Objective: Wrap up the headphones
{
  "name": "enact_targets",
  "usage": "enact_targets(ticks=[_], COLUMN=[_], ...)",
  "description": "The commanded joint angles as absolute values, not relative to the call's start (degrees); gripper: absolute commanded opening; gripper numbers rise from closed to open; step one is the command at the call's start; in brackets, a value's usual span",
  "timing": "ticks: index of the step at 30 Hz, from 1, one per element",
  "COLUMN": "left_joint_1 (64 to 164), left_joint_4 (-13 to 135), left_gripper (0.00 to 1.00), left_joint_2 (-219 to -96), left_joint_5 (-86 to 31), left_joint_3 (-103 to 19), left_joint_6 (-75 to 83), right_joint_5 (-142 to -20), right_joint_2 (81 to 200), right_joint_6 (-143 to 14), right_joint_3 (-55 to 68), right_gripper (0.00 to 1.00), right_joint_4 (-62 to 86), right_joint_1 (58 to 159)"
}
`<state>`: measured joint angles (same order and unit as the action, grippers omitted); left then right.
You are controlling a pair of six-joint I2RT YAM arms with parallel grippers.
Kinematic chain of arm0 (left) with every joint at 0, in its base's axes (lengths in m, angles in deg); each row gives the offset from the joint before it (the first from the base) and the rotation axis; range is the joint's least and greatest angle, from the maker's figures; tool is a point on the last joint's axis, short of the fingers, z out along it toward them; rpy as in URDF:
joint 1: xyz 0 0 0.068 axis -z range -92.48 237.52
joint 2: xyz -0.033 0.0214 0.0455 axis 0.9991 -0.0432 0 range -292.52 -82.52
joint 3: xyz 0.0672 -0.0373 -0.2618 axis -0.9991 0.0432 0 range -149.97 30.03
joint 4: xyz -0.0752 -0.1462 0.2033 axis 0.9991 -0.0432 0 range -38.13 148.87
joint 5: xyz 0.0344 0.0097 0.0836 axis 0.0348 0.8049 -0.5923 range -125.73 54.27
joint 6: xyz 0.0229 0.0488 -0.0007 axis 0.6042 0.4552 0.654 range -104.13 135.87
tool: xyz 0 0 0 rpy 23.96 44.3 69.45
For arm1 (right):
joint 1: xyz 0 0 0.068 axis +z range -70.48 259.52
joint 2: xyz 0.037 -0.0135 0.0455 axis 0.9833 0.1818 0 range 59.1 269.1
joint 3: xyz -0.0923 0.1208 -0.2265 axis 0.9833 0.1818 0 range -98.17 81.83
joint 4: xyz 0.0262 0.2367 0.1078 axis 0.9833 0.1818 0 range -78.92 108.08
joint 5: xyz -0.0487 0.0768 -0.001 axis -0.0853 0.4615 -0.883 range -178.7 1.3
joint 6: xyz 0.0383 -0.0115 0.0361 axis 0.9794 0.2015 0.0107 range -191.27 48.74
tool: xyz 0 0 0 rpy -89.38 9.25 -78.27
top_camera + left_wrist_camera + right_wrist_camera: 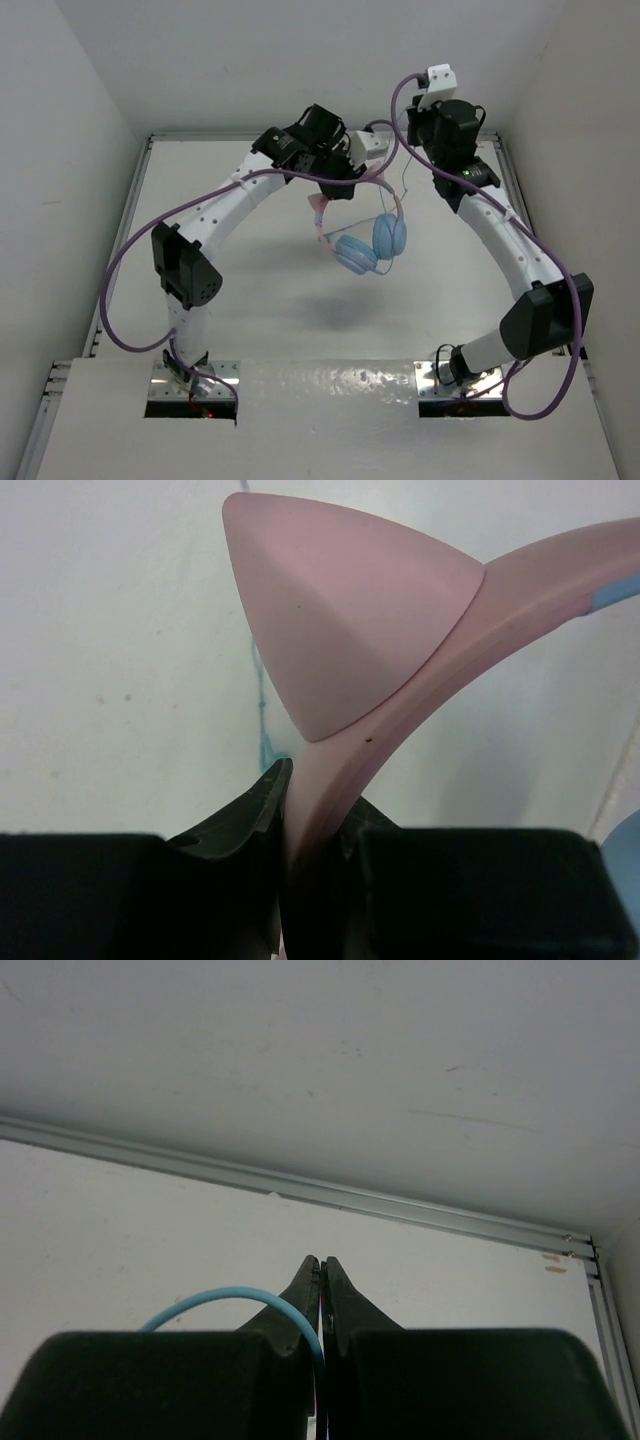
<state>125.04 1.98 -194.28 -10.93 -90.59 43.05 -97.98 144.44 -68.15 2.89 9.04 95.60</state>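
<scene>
The headphones (pixel 372 244) hang above the table with both light blue ear cups down. My left gripper (pixel 336 188) is shut on the pink headband (pixel 400 740), just below a cat ear (pixel 340 620). Behind the left gripper's fingers the thin teal cable (pixel 262 715) runs down. That cable (pixel 404 185) rises from the ear cups toward my right gripper (pixel 412 125). In the right wrist view the right gripper (pixel 322 1265) is shut on the cable (pixel 230 1300), which arcs in from the left and goes between the jaws.
A metal rail (pixel 400 1205) marks the table's far edge below the back wall. White walls stand on both sides of the table (pixel 250 300). Thick purple robot cables (pixel 130 260) loop along both arms.
</scene>
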Motion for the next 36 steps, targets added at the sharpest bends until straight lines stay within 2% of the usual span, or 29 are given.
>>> enact_targets(ticks=[1, 3, 7, 10, 14, 18, 25, 32, 36], left_joint_1=[124.5, 124.1, 120.8, 118.6, 117.6, 117.7, 118.5, 120.0, 120.2], left_joint_4=[8.1, 8.9, 10.1, 11.5, 12.0, 11.5, 10.3, 6.8, 4.5], left_gripper=[0.00, 0.00, 0.00, 0.00, 0.00, 0.00, 0.00, 0.00, 0.00], left_joint_2=[-192.3, -193.4, -194.8, -194.7, -194.5, -195.3, -195.4, -194.6, -194.3], left_joint_5=[-22.8, -27.6, -28.3, -32.7, -34.0, -33.2, -26.8, -17.5, -14.8], left_joint_3=[-87.8, -87.0, -86.7, -86.8, -88.3, -89.1, -89.5, -91.4, -93.5], left_joint_6=[34.9, 31.0, 23.3, 19.8, 21.9, 22.6, 28.3, 39.5, 45.0], right_joint_5=[-98.0, -102.0, -108.1, -112.3, -111.4, -107.7, -105.0, -115.6, -116.7], right_joint_2=[140.0, 136.8, 133.1, 134.2, 136.0, 136.1, 140.4, 150.4, 157.2], right_joint_6=[-67.2, -68.7, -70.0, -70.8, -73.2, -75.4, -77.7, -91.7, -92.0], right_joint_3=[4.1, 4.4, 3.9, 0.0, -2.8, -1.8, -7.6, -14.5, -21.8], right_gripper=[0.00, 0.00, 0.00, 0.00, 0.00, 0.00, 0.00, 0.00, 0.00], right_joint_4=[5.6, 5.3, 8.3, 20.0, 29.3, 31.0, 33.5, 33.8, 36.0], right_joint_1=[98.5, 101.5, 103.4, 103.3, 104.3, 106.4, 107.6, 107.5, 104.7])
